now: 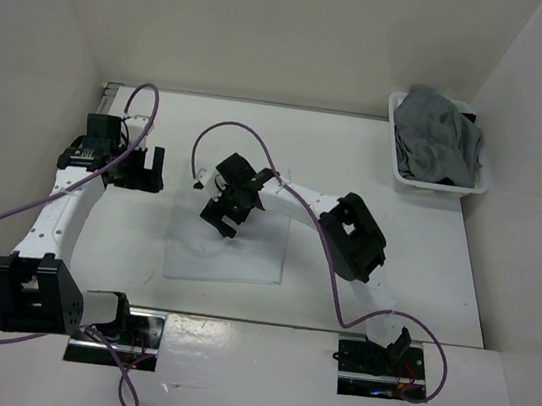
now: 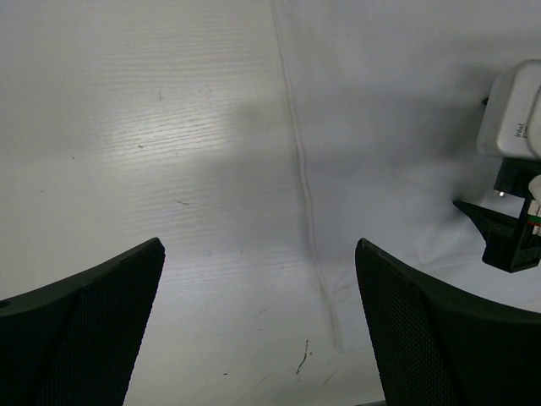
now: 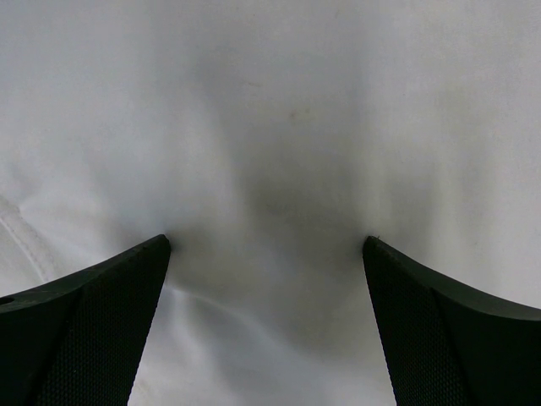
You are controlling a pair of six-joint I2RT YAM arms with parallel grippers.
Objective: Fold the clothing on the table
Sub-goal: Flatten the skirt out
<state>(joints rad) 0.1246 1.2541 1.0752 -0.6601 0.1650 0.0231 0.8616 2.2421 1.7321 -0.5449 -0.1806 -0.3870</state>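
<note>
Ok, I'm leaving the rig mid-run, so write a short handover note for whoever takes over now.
Left gripper: jaws open, empty, above bare table, just left of the edge of the white garment.
Right gripper: jaws open, tips pressed into the white garment, gripping nothing.
Done: white garment lies flat mid-table as a compact rectangle, apparently folded.
Left: grey clothes crumpled in the basket at the far right corner, unfolded.

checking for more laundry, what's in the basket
Crumpled grey clothing fills the basket. Anything under that heap, and the basket's floor, is covered.
</note>
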